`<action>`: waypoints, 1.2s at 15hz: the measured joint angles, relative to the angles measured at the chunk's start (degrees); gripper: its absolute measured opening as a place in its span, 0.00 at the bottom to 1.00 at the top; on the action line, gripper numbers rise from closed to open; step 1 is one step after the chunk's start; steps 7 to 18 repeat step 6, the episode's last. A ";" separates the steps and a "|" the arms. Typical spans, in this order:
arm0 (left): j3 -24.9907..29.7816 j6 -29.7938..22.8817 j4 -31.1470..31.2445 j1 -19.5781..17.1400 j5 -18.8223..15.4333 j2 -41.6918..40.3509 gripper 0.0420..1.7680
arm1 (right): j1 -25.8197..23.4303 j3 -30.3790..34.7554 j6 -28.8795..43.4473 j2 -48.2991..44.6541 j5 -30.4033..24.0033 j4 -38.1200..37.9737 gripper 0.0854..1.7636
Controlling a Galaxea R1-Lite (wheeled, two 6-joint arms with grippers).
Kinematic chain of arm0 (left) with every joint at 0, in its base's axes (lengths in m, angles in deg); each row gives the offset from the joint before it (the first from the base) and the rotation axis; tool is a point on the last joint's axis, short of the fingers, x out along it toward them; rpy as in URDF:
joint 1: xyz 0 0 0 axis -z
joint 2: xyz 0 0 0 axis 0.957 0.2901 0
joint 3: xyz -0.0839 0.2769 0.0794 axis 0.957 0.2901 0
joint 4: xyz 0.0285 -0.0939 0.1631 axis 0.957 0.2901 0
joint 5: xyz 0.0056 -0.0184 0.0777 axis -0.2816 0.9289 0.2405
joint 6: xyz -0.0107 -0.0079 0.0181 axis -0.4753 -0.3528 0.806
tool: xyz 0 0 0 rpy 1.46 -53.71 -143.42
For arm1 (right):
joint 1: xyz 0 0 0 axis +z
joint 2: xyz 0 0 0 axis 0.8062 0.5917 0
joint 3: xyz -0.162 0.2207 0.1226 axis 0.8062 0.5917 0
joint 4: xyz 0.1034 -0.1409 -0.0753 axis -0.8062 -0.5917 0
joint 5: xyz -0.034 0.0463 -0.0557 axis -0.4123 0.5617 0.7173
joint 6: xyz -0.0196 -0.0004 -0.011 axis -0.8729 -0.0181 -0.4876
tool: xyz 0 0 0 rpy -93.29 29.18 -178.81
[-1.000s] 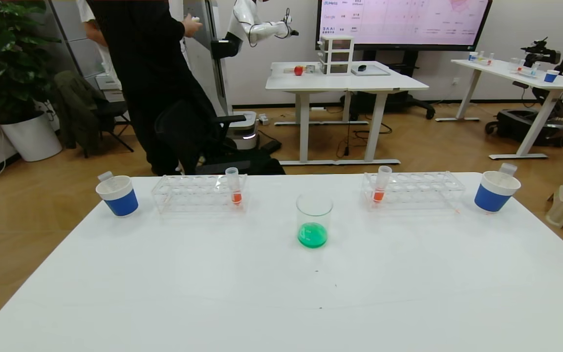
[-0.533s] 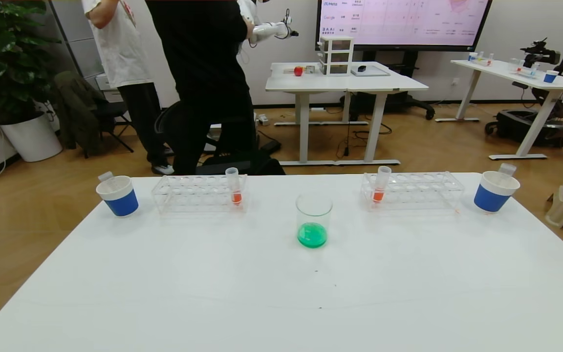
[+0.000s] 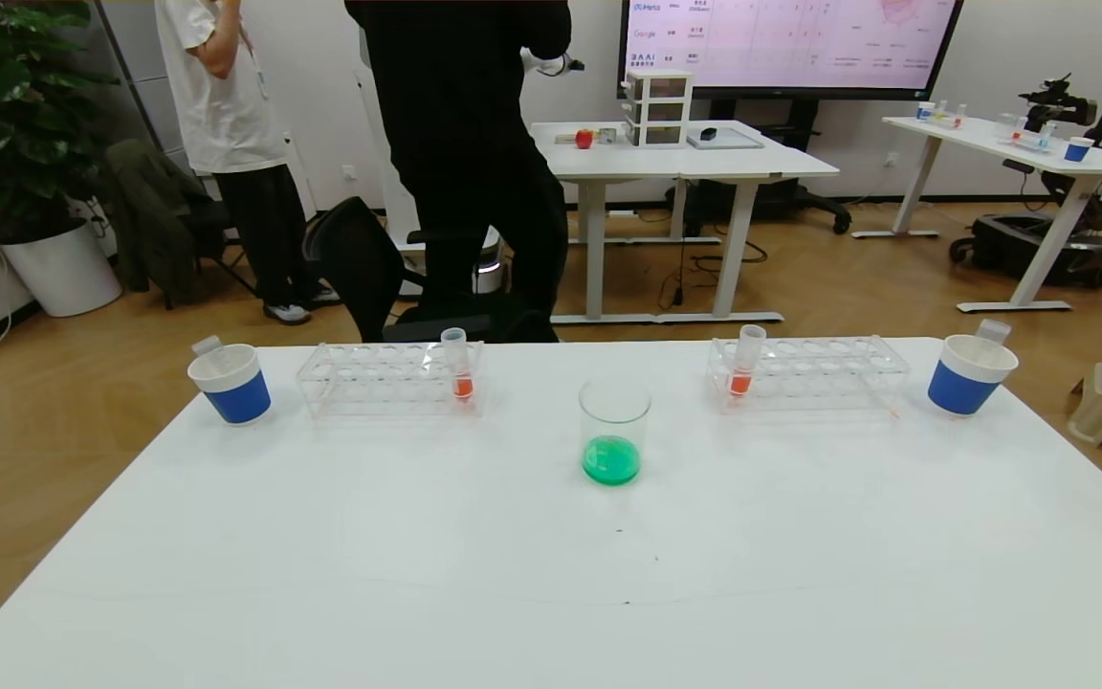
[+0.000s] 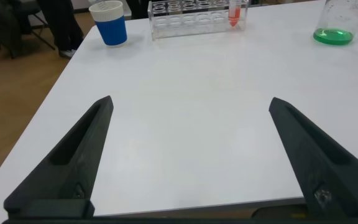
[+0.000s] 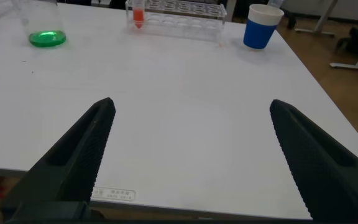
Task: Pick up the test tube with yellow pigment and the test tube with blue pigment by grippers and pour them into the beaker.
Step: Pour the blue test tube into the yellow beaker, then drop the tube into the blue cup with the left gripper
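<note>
The white worktop (image 3: 321,574) is carrying a short clear glass beaker (image 3: 614,431) at frame centre, already holding green liquid, so pouring looks finished. Empty clear tubes are sitting in blue-and-white paper cups at far left (image 3: 231,383) and far right (image 3: 970,373). Both black two-fingered end effectors, left (image 4: 188,158) and right (image 5: 191,162), are hanging wide and empty low over the near edge; nothing seems left but parking.

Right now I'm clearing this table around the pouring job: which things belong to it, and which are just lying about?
Job: beaker, holding green liquid; left gripper, right gripper, both open; perhaps the tubes in the cups, contents hidden.
Lying about: racks, each with an orange tube; the cups.
</note>
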 joint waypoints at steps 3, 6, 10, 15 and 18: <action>0.23 -2.60 -0.72 0.00 0.68 0.00 0.99 | 0.00 0.00 0.02 0.00 0.00 0.00 0.98; 0.26 -4.08 -0.77 0.00 1.95 0.00 0.99 | 0.00 0.00 0.00 0.00 -0.01 0.00 0.98; 0.26 -4.08 -0.77 0.00 1.95 0.00 0.99 | 0.00 0.00 0.00 0.00 -0.01 0.00 0.98; 0.26 -4.08 -0.77 0.00 1.95 0.00 0.99 | 0.00 0.00 0.00 0.00 -0.01 0.00 0.98; 0.26 -4.08 -0.77 0.00 1.95 0.00 0.99 | 0.00 0.00 0.00 0.00 -0.01 0.00 0.98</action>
